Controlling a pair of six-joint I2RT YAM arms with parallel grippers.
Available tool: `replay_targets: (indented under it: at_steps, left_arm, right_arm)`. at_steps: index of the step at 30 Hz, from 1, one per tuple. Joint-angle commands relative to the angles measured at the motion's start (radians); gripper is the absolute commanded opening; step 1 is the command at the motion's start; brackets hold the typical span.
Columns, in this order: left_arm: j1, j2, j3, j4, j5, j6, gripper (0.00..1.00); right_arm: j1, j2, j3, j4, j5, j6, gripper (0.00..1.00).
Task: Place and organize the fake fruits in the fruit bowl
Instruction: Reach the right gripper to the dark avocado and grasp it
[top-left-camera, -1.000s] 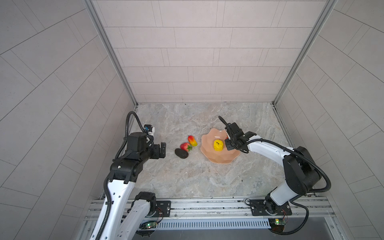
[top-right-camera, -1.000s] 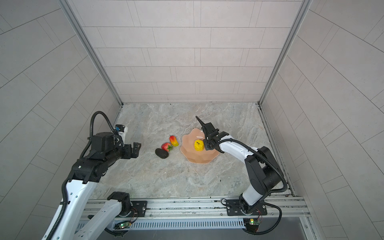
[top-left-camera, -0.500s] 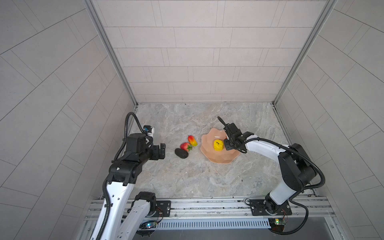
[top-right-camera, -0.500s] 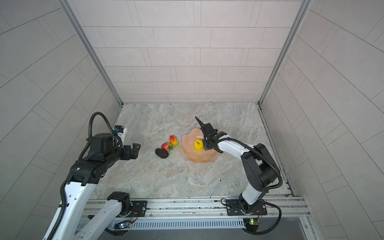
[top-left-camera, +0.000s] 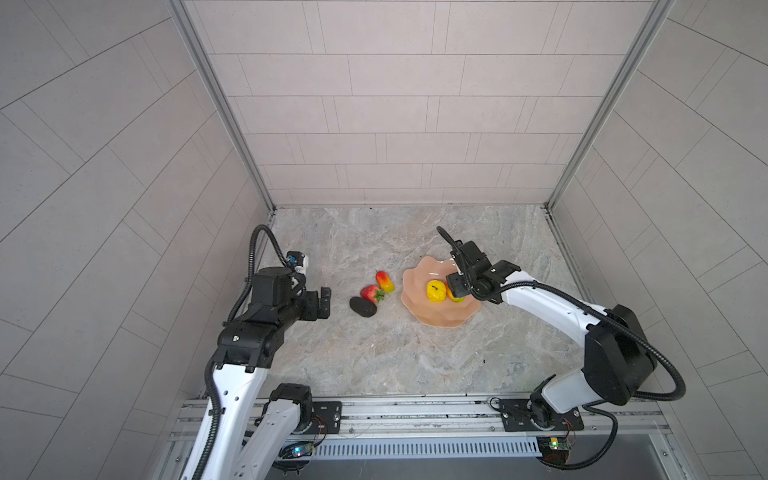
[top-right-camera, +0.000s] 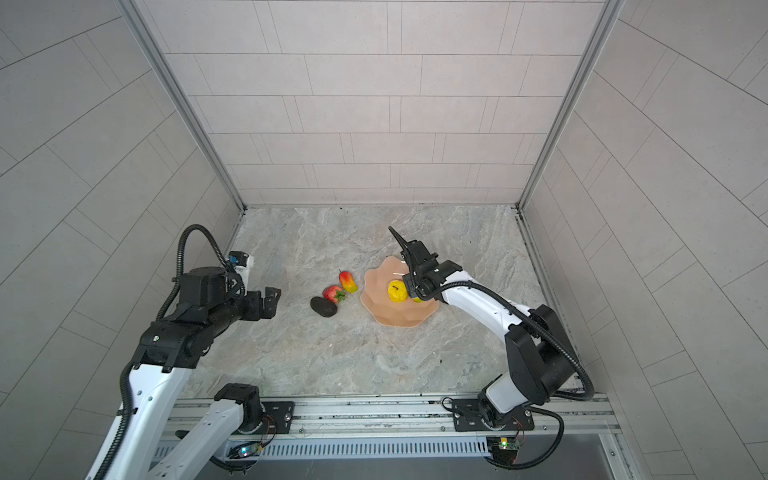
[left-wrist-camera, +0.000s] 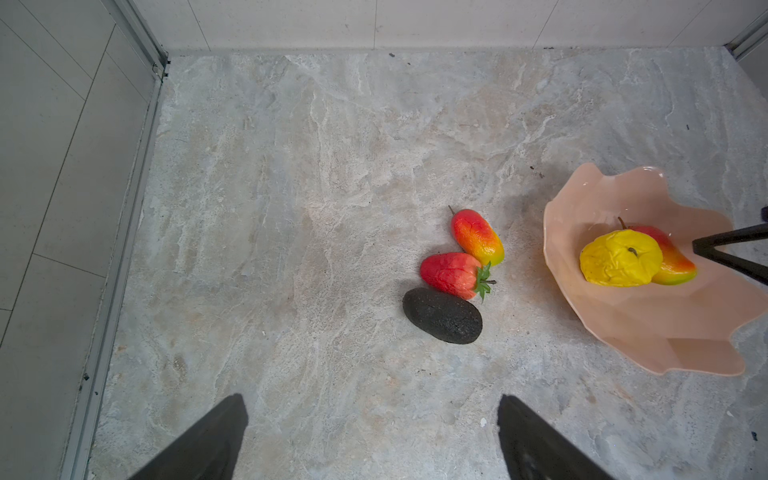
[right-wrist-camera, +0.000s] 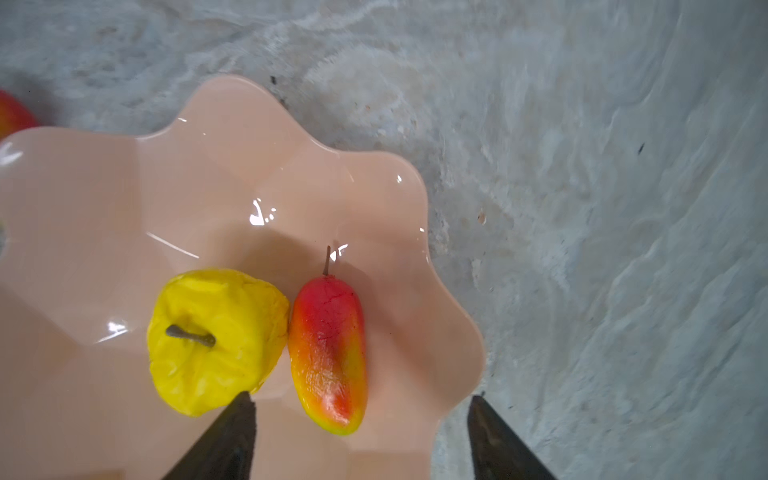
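Note:
The peach-pink fruit bowl (top-left-camera: 419, 309) (right-wrist-camera: 208, 174) holds a lumpy yellow apple (top-left-camera: 434, 290) (right-wrist-camera: 216, 340) and a red-yellow mango (right-wrist-camera: 328, 353) side by side, touching. My right gripper (right-wrist-camera: 360, 397) hangs open just above the mango's lower end, a finger on each side, gripping nothing. On the table left of the bowl lie another mango (top-left-camera: 385, 281) (left-wrist-camera: 478, 237), a red strawberry (top-left-camera: 371, 293) (left-wrist-camera: 451, 275) and a dark avocado (top-left-camera: 363, 306) (left-wrist-camera: 442, 316), bunched together. My left gripper (top-left-camera: 325, 302) (left-wrist-camera: 370, 397) is open and empty, a short way left of the avocado.
Grey tiled walls close in the marble tabletop (top-left-camera: 374, 357) at the back and on both sides. A metal rail (top-left-camera: 415, 409) with both arm bases runs along the front edge.
My right gripper has opened and let go of the mango, which now lies in the bowl against the apple. The left arm has hardly moved.

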Motion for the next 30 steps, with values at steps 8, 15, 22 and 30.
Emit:
replay_targets:
  at_steps: [8,15,22,30]
  left_arm:
    - [0.000,-0.020,0.030,-0.036,-0.002,-0.004,1.00]
    - [0.000,-0.025,0.083,-0.080,-0.007,-0.003,1.00]
    - [0.000,-0.029,0.106,-0.107,-0.012,0.004,1.00]
    - [0.001,-0.025,0.110,-0.111,-0.011,0.005,1.00]
  right_arm:
    - [0.221,0.151,0.258,-0.010,-0.098,-0.029,0.99]
    - [0.358,0.452,0.515,0.021,-0.183,-0.039,0.99]
    - [0.432,0.663,0.680,0.033,-0.254,-0.017,0.87]
    - [0.431,0.762,0.720,0.033,-0.253,-0.009,0.73]
